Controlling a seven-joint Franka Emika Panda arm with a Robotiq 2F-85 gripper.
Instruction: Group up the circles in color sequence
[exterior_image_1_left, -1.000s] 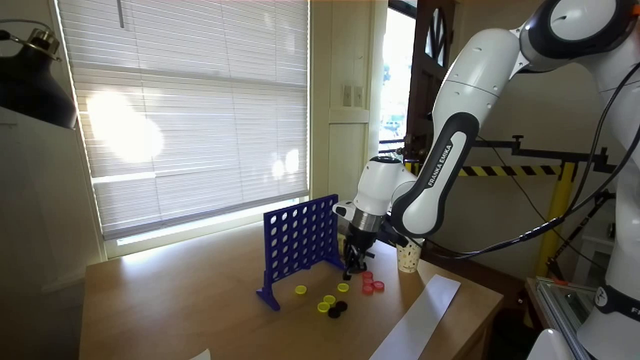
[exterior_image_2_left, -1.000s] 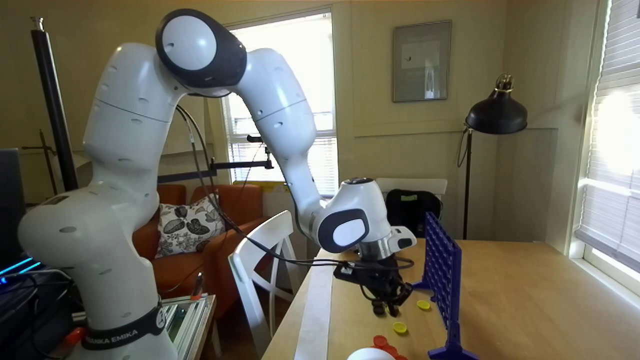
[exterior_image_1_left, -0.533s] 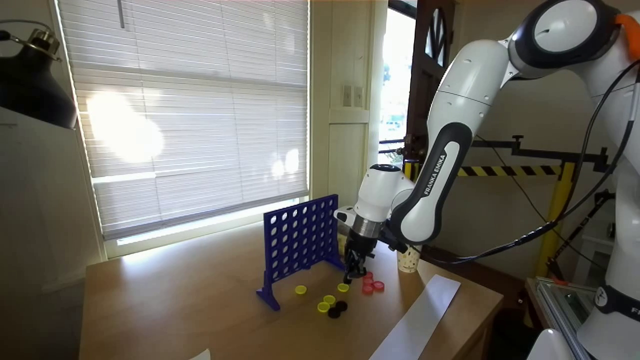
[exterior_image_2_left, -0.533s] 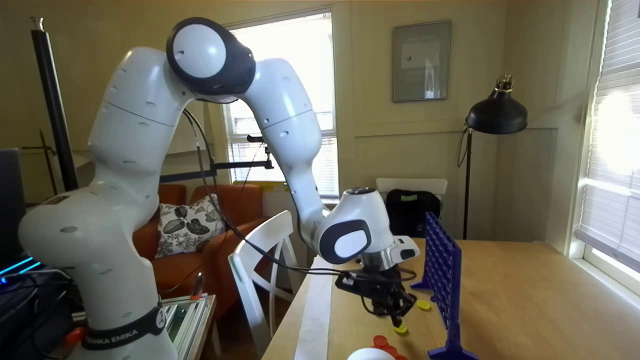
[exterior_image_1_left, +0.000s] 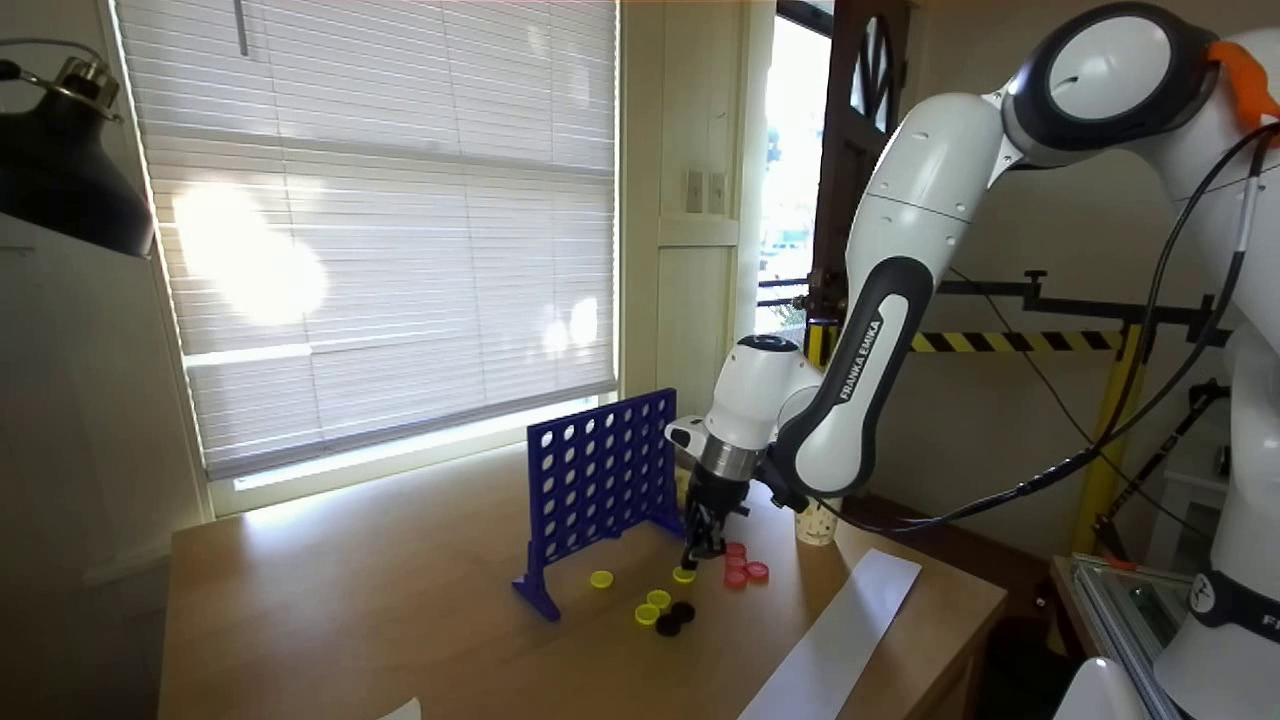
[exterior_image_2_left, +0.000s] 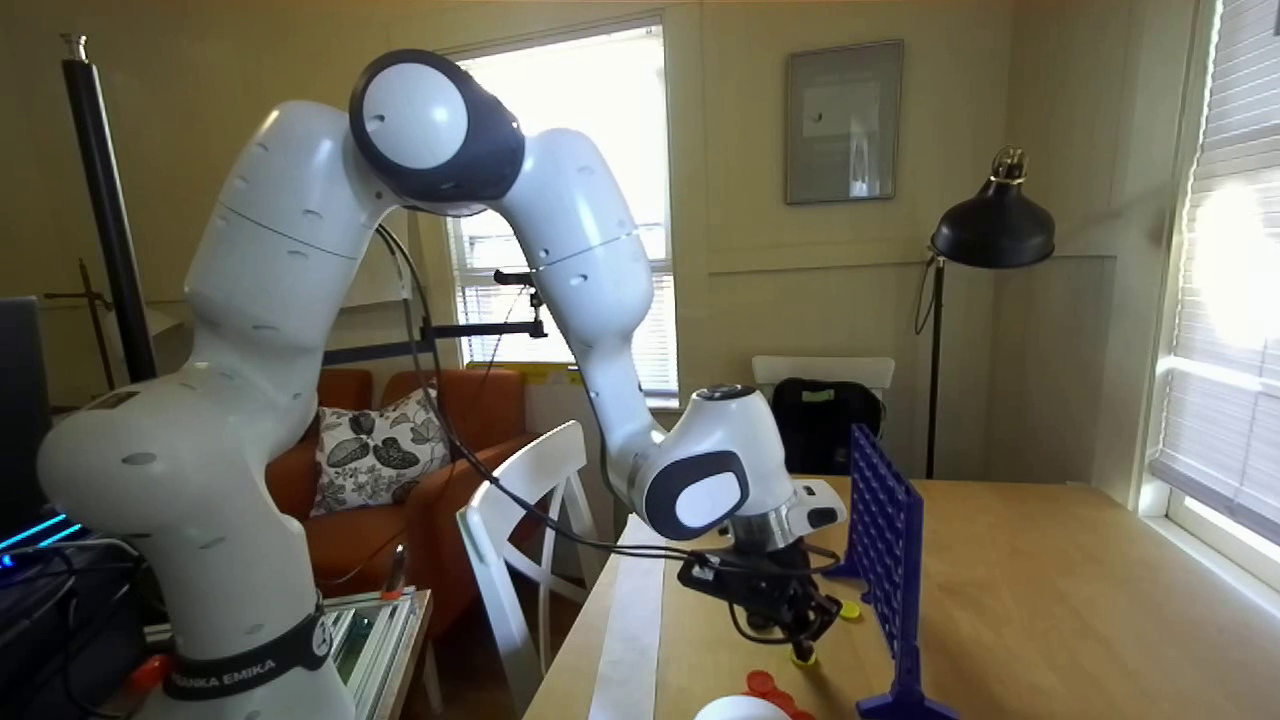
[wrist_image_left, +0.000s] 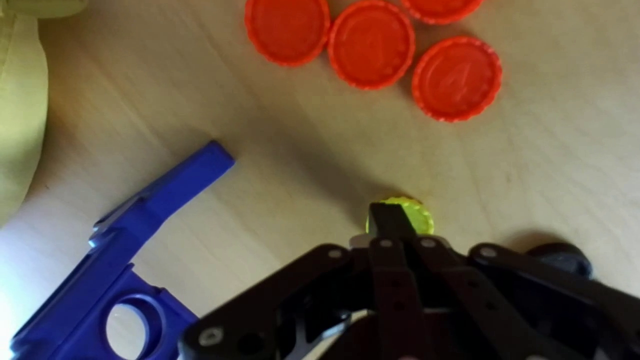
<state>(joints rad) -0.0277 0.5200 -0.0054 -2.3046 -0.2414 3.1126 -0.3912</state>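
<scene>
The gripper (wrist_image_left: 391, 216) is pointing down at the table (exterior_image_1_left: 400, 620), its two fingers meeting in one narrow tip. In the wrist view that tip is covering part of one yellow disc (wrist_image_left: 419, 218) lying directly under it; the views are leaving it unclear whether tip and disc are touching. Three more are making four yellow discs in all: in an exterior view, a pair of yellow discs (exterior_image_1_left: 647, 614) is lying on the camera's side of the gripper and slightly left of it, and a single yellow disc (exterior_image_1_left: 601, 579) is lying farther to the gripper's left. Four red discs (wrist_image_left: 371, 44) are lying close together, beyond the tip in the wrist view and just right of the gripper in an exterior view. Two black round pieces (exterior_image_1_left: 668, 625) are resting just beside the yellow pair, also on the camera's side of the gripper. In an exterior view, one blue grid (exterior_image_1_left: 600, 467) is standing upright left of the gripper, one speckled paper cup (exterior_image_1_left: 816, 528) is standing right of the gripper past the red discs, and one long white strip (exterior_image_1_left: 835, 640) is lying flat, right of the gripper and nearer the camera.
</scene>
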